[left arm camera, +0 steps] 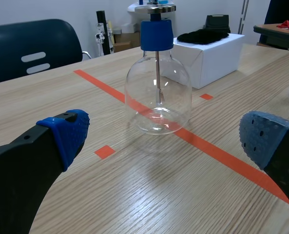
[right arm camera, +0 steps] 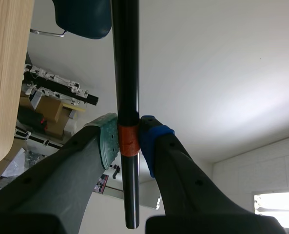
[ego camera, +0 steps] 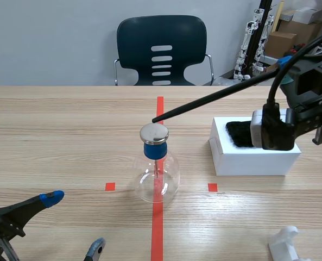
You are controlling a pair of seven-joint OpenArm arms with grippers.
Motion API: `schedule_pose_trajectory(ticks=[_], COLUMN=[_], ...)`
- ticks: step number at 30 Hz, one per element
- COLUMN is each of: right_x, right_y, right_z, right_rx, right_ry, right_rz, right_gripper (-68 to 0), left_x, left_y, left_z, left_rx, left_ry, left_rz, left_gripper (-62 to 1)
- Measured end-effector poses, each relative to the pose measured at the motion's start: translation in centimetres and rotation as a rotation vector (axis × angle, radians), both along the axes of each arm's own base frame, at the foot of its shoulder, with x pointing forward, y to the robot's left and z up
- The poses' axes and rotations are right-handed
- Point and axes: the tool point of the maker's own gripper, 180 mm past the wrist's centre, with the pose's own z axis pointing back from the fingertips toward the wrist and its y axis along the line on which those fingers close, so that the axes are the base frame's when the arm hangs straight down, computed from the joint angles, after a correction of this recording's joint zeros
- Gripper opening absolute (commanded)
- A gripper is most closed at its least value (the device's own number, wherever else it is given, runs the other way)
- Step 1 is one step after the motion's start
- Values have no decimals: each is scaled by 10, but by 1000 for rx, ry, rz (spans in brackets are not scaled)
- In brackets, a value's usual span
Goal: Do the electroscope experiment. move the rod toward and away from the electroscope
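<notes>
Scene view: electroscope (ego camera: 157,171) stands at frame centre on the table (ego camera: 52,125), on the red tape line (ego camera: 158,234); clear flask, blue stopper (ego camera: 155,150), metal disc (ego camera: 153,134) on top. The rod (ego camera: 215,97) runs as a black diagonal from the upper right down to a tip just above the disc's far edge; contact or gap, can't tell from this angle.

Only the right wrist view shows the grip: right gripper (right arm camera: 129,136) is clamped on the rod at an orange band (right arm camera: 128,146); grey-green pad (right arm camera: 107,136) on one side, blue pad (right arm camera: 154,141) on the other; a short butt end sticks out behind the fingers.

The left wrist view shows the flask interior: a thin metal stem hangs from the stopper inside the glass; leaf position unreadable. Flask sits ahead of the gripper, between the lines of its two spread blue pads (left arm camera: 68,131).

Left gripper (ego camera: 74,224) is at lower left of the scene, fingers wide apart, holding nothing, well short of the flask.

Around: white box (ego camera: 247,163) right of centre with black cloth (ego camera: 238,133) on top; right arm (ego camera: 275,128) blocks the box's right part; chair (ego camera: 161,49) at top centre; cardboard boxes (ego camera: 283,41) upper right; white object (ego camera: 285,244) lower right.
</notes>
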Motion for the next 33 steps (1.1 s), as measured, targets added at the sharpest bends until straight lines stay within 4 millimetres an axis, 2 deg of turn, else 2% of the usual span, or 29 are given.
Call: schedule_pose_trajectory(ticks=[28,33], right_x=[0,0], right_y=[0,0], right_z=[-2,1], right_rx=[-31,19], right_ry=[-1,-1], right_rz=[6,-1], right_gripper=[-660,-660], left_x=[0,0], left_y=[0,0], left_z=[0,0], left_rx=[0,0], left_ry=[0,0], left_rz=[0,0], left_gripper=[14,14])
